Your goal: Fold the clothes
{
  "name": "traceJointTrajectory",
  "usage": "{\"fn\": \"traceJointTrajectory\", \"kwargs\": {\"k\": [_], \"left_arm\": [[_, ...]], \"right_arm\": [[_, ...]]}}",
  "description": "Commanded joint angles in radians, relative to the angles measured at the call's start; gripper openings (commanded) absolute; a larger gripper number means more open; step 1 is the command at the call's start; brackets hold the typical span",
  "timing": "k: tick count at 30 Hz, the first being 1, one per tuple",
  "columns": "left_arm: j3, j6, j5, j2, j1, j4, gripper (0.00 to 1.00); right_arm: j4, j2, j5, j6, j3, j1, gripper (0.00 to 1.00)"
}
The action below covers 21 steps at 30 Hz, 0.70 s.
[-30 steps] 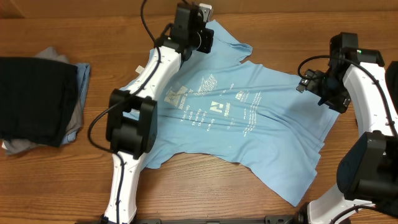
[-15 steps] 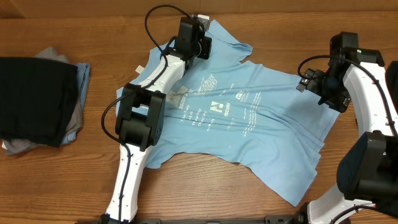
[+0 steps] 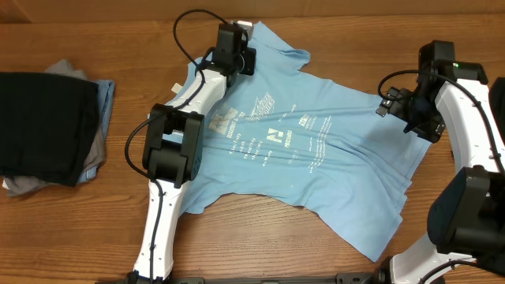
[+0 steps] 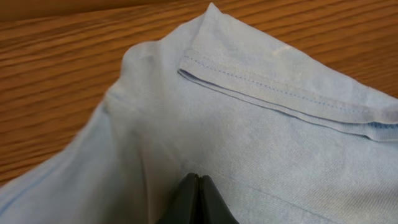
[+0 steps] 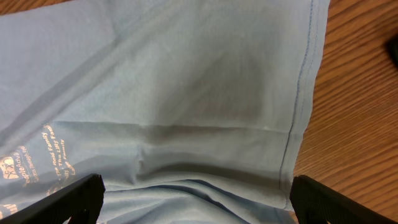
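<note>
Sky-blue T-shirt (image 3: 331, 158) is lying spread out, pale print (image 3: 268, 134) facing up, across the middle of the wooden table (image 3: 79, 229), wrinkled and unfolded, with creases running through its right half. One sleeve (image 3: 276, 51) is reaching toward the far edge of the table, and the left gripper (image 3: 237, 43) is sitting right over that sleeve. In the left wrist view, the left gripper (image 4: 199, 182) is showing its two dark fingertips pressed tightly together, and the blue cloth is bunching and rising around the tip, so it is pressing down on the sleeve fabric, not pinching it, just inside the stitched cuff (image 4: 280, 93). The left arm is stretching across the shirt's left part, covering some of it. The right gripper (image 3: 398, 104) is hovering at the shirt's right side, near its edge; in the right wrist view the right gripper (image 5: 199, 202) is holding its fingers (image 5: 68, 198) as far apart as they go, with nothing between them, above smooth cloth and a stitched hem (image 5: 301, 93) running beside bare wood. Well apart from the shirt, at the table's left end, a pile of clothes (image 3: 39, 126) is resting, a black piece on top with grey and blue layers peeking out beneath.
</note>
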Motion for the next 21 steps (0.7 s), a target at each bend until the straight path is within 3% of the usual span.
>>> {"fn": "traceJointTrajectory", "kwargs": {"k": [1,13,21], "left_arm": [[-0.008,0.021,-0.117,0.046,0.064,-0.058,0.04],[-0.008,-0.024,-0.167,0.046,0.218,-0.213,0.04],[0.008,-0.031,-0.103,-0.002,0.241,-0.241,0.04]], "right_arm": [[0.002,-0.008,0.017,0.001,0.017,-0.002,1.0],[0.002,-0.008,0.016,0.001,0.017,-0.002,1.0],[0.002,-0.008,0.017,0.001,0.017,-0.002,1.0]]}}
